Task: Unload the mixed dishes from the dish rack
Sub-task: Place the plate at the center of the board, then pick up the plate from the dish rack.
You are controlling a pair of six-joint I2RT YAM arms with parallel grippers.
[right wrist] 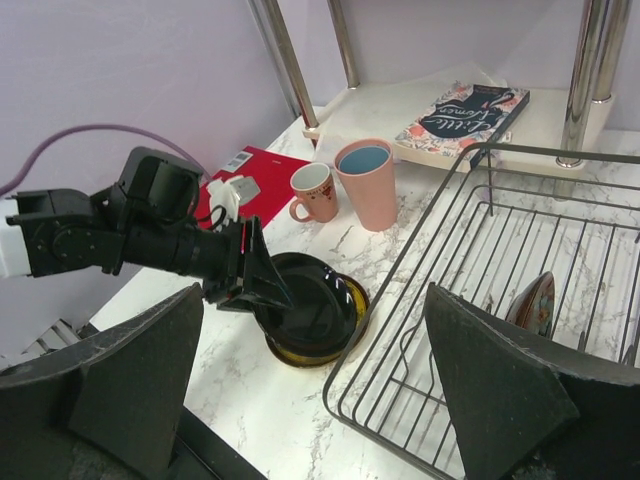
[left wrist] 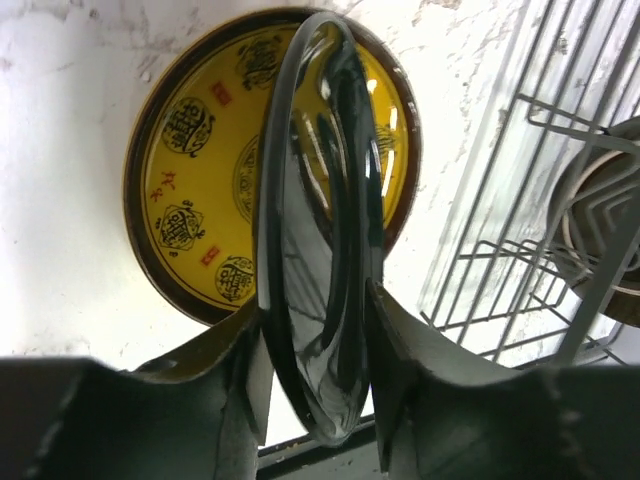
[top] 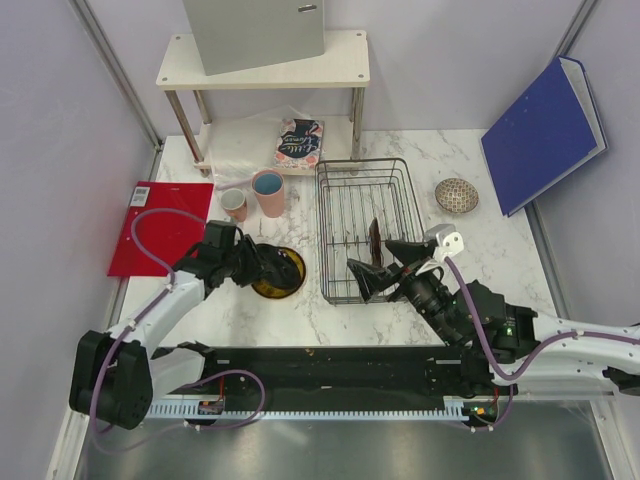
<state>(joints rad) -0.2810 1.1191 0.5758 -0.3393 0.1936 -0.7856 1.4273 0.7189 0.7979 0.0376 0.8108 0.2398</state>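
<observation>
We read the left jaws as straddling the rim of a glossy dark plate (left wrist: 325,250), one finger each side. The plate is edge-on to the wrist cam and tipped low over the black-yellow plate (left wrist: 200,170), which lies flat on the worktop (top: 260,315) just left of the dish rack (top: 322,220). Prob. the rim hold is used b/c a flat plate gives nothing else to pinch, and the low tilt lets it settle onto the one beneath as a stack. Whether the fingers press the rim or stand just off it, we cannot tell. The right jaws are wide apart and hold nothing. They hang over the rack's near end, close to the red floral plate (top: 375,240), which stands on edge between the wires, handy for another rim pinch. It's the only dish we can see in the rack. The tall pink cup (top: 268,192) and small pink mug (top: 234,203) stand upright together left of the rack, and the speckled bowl (top: 456,195) sits to its right. So we'd judge the unloading nearly done, w/ approx one plate to go.
</observation>
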